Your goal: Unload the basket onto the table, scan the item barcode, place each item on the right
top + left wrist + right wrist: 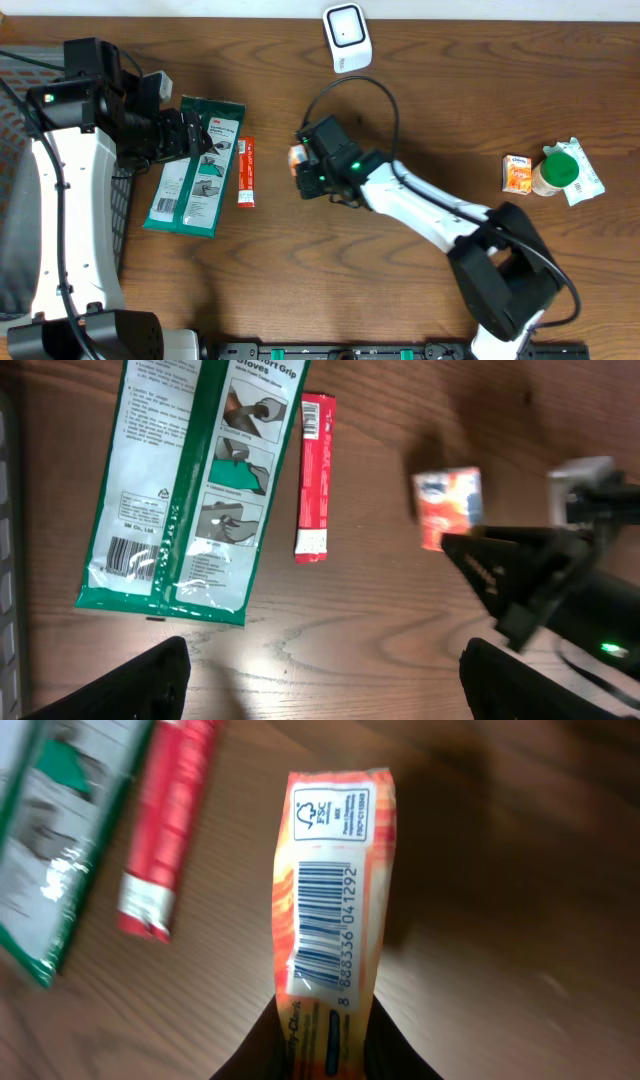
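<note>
**Observer:** Overhead first. How are your arms set?

**Robot:** My left arm reaches in from the left edge. My left gripper [195, 140] is over the top end of the green packet [195, 170], and a red stick [246, 172] lies just beside that packet. My right arm stretches across the table [420, 290] toward the middle, bent at the elbow. My right gripper [300, 166] is at the orange packet [296, 155]. The scanner [345, 36] stands at the far edge, well apart from it. A second orange packet [517, 173] and a jar [560, 170] sit off to the right.

**Observer:** Left wrist?

**Robot:** The wrist looks straight down. My left fingers [150, 680] are spread wide with nothing between them. The green packet [180, 490] and red stick [315, 475] are above them. My right gripper [470, 555] comes in from the right at the orange packet [448, 505], which is blurred.

**Observer:** Right wrist?

**Robot:** My right fingers [262, 1055] pinch the near end of the orange packet [335, 880]. Its barcode [325, 920] faces my camera. I cannot tell whether the packet is clear of the wood.
</note>
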Robot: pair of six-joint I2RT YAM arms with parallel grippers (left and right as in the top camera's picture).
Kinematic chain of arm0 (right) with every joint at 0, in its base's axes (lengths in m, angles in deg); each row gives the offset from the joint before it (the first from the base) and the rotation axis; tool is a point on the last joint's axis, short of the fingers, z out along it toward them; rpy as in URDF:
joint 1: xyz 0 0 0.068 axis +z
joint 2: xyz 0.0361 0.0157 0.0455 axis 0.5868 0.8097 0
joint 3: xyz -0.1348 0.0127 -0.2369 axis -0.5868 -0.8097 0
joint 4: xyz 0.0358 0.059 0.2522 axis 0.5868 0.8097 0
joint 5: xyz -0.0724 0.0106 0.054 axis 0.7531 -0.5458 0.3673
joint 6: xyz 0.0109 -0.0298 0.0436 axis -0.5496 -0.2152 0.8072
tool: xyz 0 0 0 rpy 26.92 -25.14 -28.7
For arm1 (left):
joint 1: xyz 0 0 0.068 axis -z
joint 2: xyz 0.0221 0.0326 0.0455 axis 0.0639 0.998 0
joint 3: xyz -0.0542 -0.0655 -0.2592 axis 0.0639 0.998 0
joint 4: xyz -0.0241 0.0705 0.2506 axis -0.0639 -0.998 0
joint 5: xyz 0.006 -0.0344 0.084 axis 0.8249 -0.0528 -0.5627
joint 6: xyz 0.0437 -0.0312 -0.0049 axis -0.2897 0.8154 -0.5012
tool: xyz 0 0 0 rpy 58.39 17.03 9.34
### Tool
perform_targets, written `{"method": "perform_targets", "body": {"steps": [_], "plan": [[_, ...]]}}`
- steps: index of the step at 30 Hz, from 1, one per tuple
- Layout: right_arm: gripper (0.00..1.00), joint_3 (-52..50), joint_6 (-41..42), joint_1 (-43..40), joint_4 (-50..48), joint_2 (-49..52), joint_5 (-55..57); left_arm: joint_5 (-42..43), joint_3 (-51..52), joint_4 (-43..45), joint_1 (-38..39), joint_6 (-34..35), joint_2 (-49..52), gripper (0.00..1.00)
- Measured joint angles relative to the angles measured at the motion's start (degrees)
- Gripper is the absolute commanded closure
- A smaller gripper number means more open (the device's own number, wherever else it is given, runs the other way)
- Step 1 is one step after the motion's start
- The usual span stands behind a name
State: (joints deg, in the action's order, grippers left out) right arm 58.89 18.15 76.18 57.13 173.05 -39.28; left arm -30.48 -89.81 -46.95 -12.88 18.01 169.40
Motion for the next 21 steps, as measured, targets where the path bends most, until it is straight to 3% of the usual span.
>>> {"method": "perform_targets", "body": {"steps": [5,7,8,9,12,21], "plan": [[0.88,-0.3,0.0,-2.5,8.2,-0.5,0.2,0.0,0.0,0.0,0.0,0.0,0.0,0.13],[0.83,-0.9,0.0,-3.2,9.0,-0.5,0.2,0.0,0.0,0.0,0.0,0.0,0.0,0.13],[0.77,-1.4,0.0,-3.6,9.0,-0.5,0.2,0.0,0.0,0.0,0.0,0.0,0.0,0.13],[0.61,-1.7,-0.1,-3.7,9.0,-0.5,0.2,0.0,0.0,0.0,0.0,0.0,0.0,0.13],[0.28,-3.2,-0.2,-4.0,9.2,-0.5,0.5,0.0,0.0,0.0,0.0,0.0,0.0,0.13],[0.11,-3.8,-3.5,-7.4,14.2,-0.5,2.4,0.0,0.0,0.0,0.0,0.0,0.0,0.13]]}}
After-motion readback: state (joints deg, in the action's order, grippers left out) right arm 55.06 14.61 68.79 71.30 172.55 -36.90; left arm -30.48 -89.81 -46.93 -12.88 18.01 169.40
